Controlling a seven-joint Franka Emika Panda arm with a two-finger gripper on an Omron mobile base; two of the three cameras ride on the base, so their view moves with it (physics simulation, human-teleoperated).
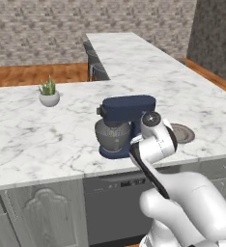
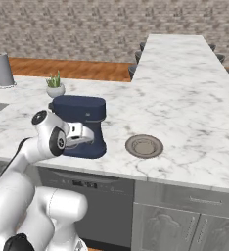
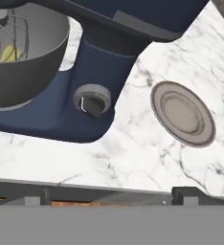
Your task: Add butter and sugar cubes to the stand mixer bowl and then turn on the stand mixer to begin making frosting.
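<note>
- a navy-blue stand mixer (image 1: 126, 123) stands near the front edge of a white marble counter (image 1: 42, 140), its head down over the bowl.
- the stand mixer bowl (image 3: 25, 60), dull grey metal, sits on the mixer's oval base under the head; in the hand view the wire whisk (image 3: 6, 36) hangs inside it, and a yellow piece (image 3: 9, 53), likely butter, lies at the bottom. sugar cubes cannot be made out.
- a flat round grey plate (image 2: 144, 146) lies bare on the counter just to the right of the mixer, apart from its base. judging by that, the ingredients may already have gone into the bowl.
- a round grey knob (image 3: 92, 100) with a dark pointer sits low on the mixer's column, on the side facing the robot. the hand camera looks almost straight at it, which suggests the arm is lined up to turn the mixer on.
- the white arm's wrist and hand (image 2: 75, 135) hover in front of the counter edge, close to the mixer's column.
- the gripper's fingers are hard to see in the pictures; they stand spread wide, holding nothing and touching nothing.
- a small potted plant (image 1: 49, 93) in a white pot stands further back on the counter, and a grey cylinder (image 2: 3, 69) stands at the far left; both are well away from the work.
</note>
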